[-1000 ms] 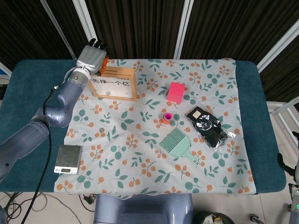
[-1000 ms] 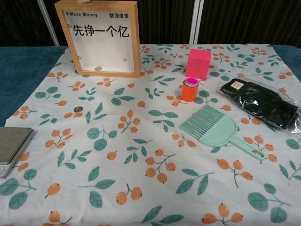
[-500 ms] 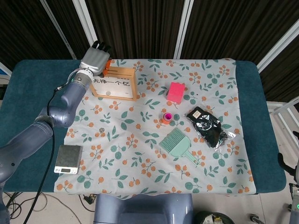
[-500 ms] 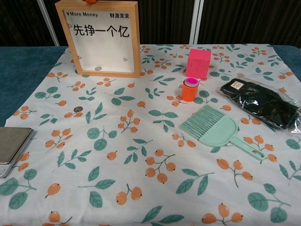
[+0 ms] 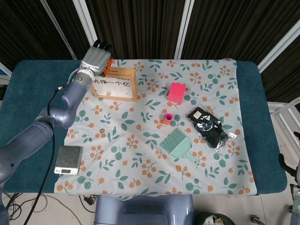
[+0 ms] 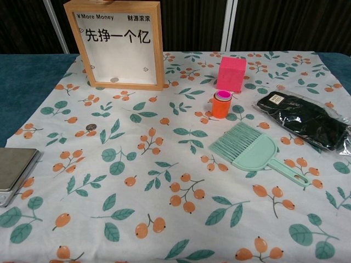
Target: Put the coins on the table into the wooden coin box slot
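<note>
Hand [image 5: 95, 59] hovers at wooden coin box [image 5: 115, 84] top-left edge.

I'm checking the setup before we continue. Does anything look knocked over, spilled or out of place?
Nothing stands out. The wooden coin box stands upright with one coin inside, another coin lies flat on the cloth, and the orange cup, pink block and brush sit undisturbed. The left hand is above the box's top.
</note>
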Available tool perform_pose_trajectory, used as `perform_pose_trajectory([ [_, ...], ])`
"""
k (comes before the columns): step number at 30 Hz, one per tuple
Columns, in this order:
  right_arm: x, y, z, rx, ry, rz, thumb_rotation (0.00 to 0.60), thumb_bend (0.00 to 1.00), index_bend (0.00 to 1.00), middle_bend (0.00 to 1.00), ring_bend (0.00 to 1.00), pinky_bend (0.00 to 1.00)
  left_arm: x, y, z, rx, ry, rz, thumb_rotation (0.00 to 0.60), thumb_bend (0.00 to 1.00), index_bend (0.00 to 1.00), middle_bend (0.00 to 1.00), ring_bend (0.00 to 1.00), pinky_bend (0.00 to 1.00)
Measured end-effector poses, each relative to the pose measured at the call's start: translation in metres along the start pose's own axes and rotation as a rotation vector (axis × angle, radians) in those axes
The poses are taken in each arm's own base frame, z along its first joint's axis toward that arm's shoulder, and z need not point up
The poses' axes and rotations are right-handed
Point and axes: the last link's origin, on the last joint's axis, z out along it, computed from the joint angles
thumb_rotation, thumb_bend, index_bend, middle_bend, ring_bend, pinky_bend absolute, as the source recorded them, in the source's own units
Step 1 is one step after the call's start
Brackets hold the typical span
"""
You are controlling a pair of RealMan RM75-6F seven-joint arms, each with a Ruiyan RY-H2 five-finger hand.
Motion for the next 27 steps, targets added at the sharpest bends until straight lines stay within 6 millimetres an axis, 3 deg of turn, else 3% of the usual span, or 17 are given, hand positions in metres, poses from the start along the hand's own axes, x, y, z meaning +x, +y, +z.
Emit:
perform_pose_trajectory([
  [27, 0.0009, 0.0003, -0.0002, -0.004, 0.002, 0.003, 0.600, 0.39, 0.21, 0.05, 0.01, 0.00, -0.0029, 0.0007, -0.0018, 0.000, -0.022, 0.014, 0.600, 0.35, 0.53, 0.09, 0.00, 0.00],
])
